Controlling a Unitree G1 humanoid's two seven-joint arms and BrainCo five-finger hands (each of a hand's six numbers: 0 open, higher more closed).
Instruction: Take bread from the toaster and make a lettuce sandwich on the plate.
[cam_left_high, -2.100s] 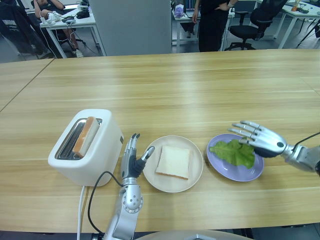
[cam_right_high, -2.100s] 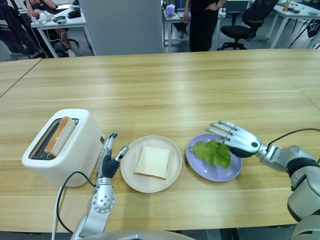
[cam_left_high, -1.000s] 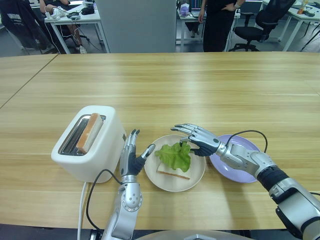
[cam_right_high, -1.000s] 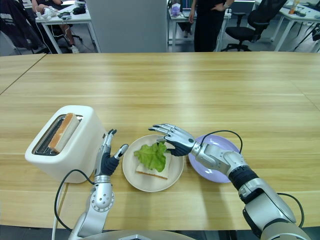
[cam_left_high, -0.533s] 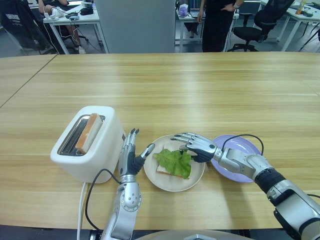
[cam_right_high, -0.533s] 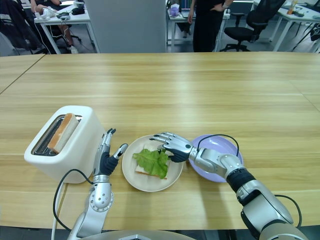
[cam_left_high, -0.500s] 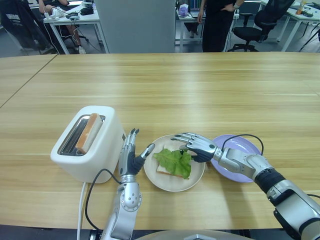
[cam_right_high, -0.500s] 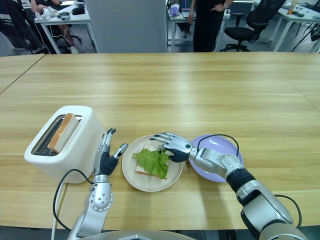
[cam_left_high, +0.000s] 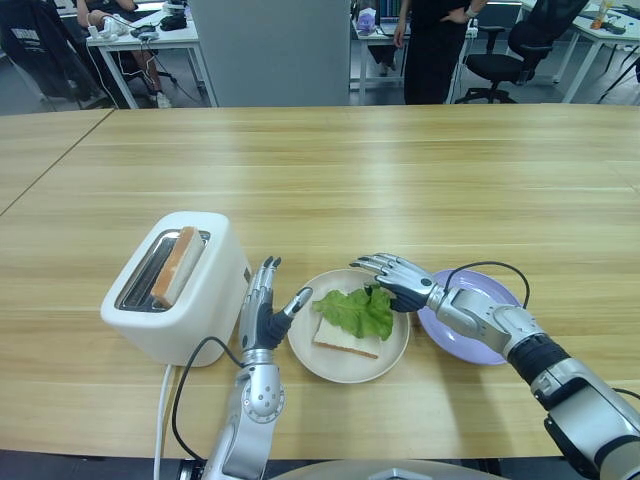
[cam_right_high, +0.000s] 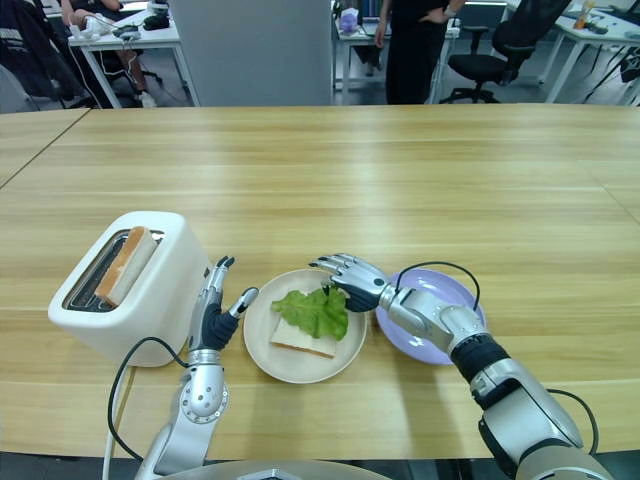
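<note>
A white toaster (cam_left_high: 190, 300) stands at the left with one bread slice (cam_left_high: 176, 265) upright in its slot. To its right a beige plate (cam_left_high: 345, 376) bears a white bread slice (cam_left_high: 345, 338). A green lettuce leaf (cam_left_high: 355, 310) lies over the slice's far half. My right hand (cam_left_high: 395, 280) is at the leaf's right edge, its fingers curled onto the leaf. My left hand (cam_left_high: 262, 320) stands upright between toaster and plate, fingers stretched out and holding nothing.
A purple plate (cam_left_high: 455, 340) with nothing on it sits right of the beige one, partly under my right forearm. The toaster's white cable (cam_left_high: 190, 385) runs toward the table's near edge. Bare wooden table lies beyond the plates.
My right hand has drawn back a little up and to the right, and the lettuce has shifted with it toward the slice's far edge. The left hand has kept still.
</note>
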